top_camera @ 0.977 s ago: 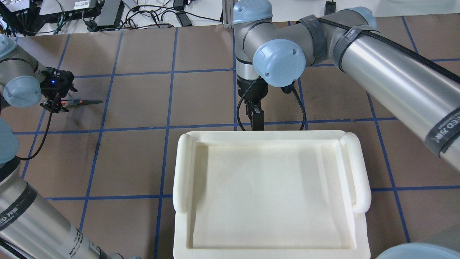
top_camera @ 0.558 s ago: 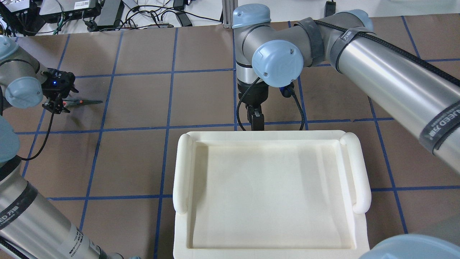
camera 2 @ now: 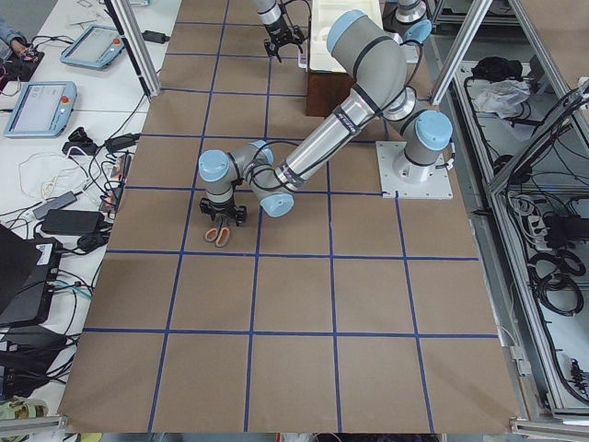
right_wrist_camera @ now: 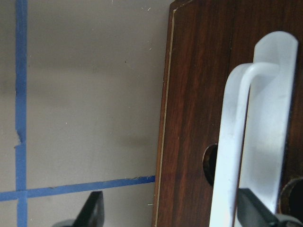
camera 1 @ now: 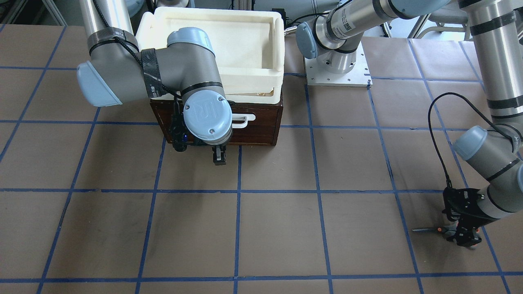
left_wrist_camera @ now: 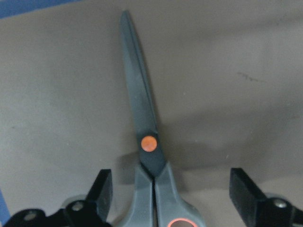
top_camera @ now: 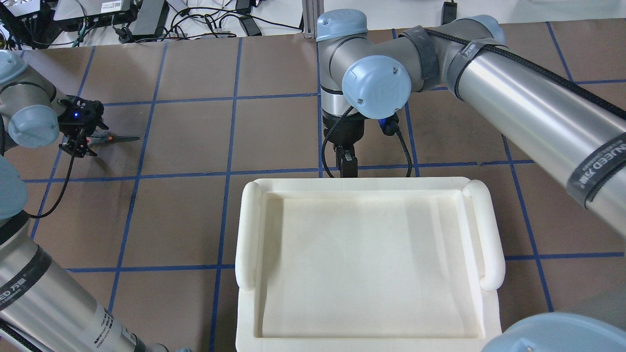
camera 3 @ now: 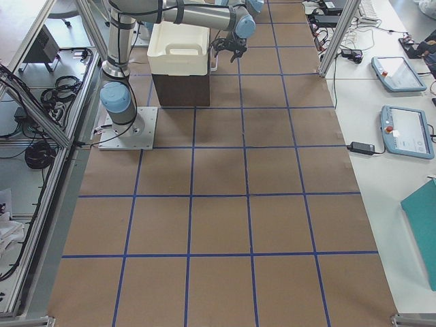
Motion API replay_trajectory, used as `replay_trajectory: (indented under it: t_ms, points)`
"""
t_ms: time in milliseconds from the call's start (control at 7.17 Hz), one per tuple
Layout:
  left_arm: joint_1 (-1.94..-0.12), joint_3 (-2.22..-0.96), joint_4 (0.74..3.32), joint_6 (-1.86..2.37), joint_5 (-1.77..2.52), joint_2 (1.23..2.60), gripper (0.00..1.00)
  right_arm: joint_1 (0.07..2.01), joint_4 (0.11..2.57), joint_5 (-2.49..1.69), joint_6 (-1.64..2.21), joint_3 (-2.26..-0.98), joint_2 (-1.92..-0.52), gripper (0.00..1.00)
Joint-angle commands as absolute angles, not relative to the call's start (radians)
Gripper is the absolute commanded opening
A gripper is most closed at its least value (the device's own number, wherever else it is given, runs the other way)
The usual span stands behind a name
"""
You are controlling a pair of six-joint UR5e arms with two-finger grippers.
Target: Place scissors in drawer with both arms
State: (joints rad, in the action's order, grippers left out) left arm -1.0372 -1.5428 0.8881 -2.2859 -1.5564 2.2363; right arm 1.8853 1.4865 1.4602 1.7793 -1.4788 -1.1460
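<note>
Overhead exterior: a white foam tray (top_camera: 247,234) sits mid-worktop (top_camera: 186,215), covering the drawer below. Since a second ago the right gripper (top_camera: 347,165) has sunk slightly in front of it; the scissors (top_camera: 116,139) have not moved. They lie flat near the worktop's left end, long axis along its length, tips toward the middle.

Exterior front-facing: the drawer (camera 1: 261,130) is pushed in, its inside hidden.

Left wrist-mounted: the left gripper (left_wrist_camera: 173,191) is spread wide on both sides of the scissor handles, touching nothing.

Right wrist-mounted: the right gripper gapes around the white handle (right_wrist_camera: 236,142), unclamped.
</note>
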Motion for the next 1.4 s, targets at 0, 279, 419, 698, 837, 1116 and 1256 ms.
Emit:
replay_trajectory:
  t_ms: [0, 279, 419, 698, 837, 1116, 1256]
  points:
    - [-1.034, -1.526, 0.891, -2.286, -1.557, 2.253, 0.87, 1.885, 1.474, 1.454, 1.779, -1.480, -1.126, 1.00]
    - [-1.012, -1.519, 0.891, -2.286, -1.557, 2.269, 0.79, 1.885, 1.477, 1.453, 1.778, -1.480, -1.120, 1.00]
    - [-1.012, -1.519, 0.893, -2.287, -1.557, 2.269, 0.61, 1.885, 1.483, 1.453, 1.775, -1.480, -1.117, 1.00]
    - [-1.012, -1.519, 0.932, -2.287, -1.559, 2.255, 0.41, 1.885, 1.488, 1.454, 1.764, -1.480, -1.098, 1.00]
    - [-1.014, -1.519, 0.936, -2.289, -1.557, 2.252, 0.25, 1.885, 1.488, 1.454, 1.763, -1.480, -1.094, 1.00]
    - [-1.015, -1.517, 0.937, -2.289, -1.555, 2.247, 0.04, 1.885, 1.488, 1.454, 1.769, -1.480, -1.088, 1.00]
    - [-1.015, -1.519, 0.937, -2.289, -1.554, 2.246, 0.04, 1.885, 1.491, 1.456, 1.763, -1.480, -1.088, 1.00]
